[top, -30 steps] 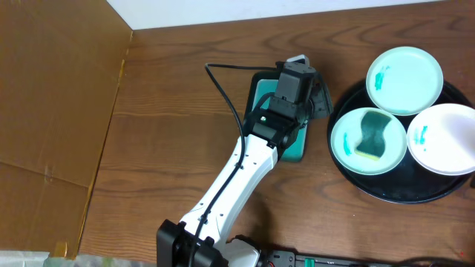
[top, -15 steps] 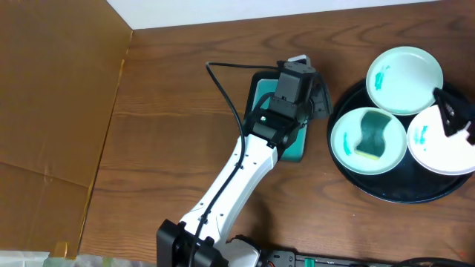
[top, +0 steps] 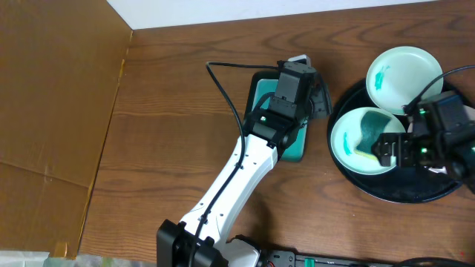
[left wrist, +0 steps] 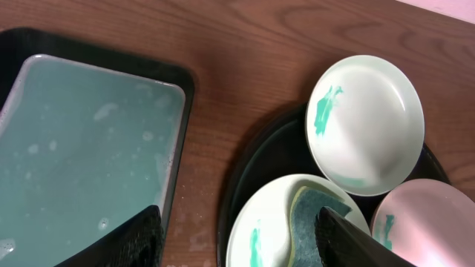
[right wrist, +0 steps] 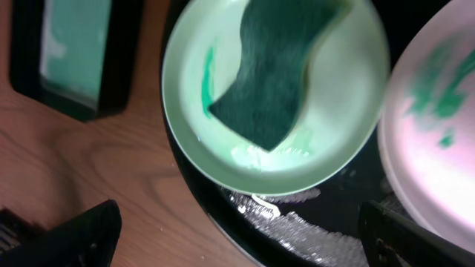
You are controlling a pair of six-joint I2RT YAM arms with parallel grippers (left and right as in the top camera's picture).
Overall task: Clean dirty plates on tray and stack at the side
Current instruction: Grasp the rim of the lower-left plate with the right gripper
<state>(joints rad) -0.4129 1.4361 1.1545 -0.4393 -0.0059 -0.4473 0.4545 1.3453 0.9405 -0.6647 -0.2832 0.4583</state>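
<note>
The wooden table [left wrist: 245, 44] is showing smooth grain. The black tray [left wrist: 271, 159] is gleaming glossy, 3 plates [left wrist: 367, 126] are shining like glazed ceramic, and the sponge [right wrist: 278, 74] is looking rough, fibrous.

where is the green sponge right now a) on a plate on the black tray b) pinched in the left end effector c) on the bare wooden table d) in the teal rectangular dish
A: the dark green wavy sponge lies on the round white plate sitting on the large round glossy black tray, the plate nearest the rectangular teal dish.
</note>
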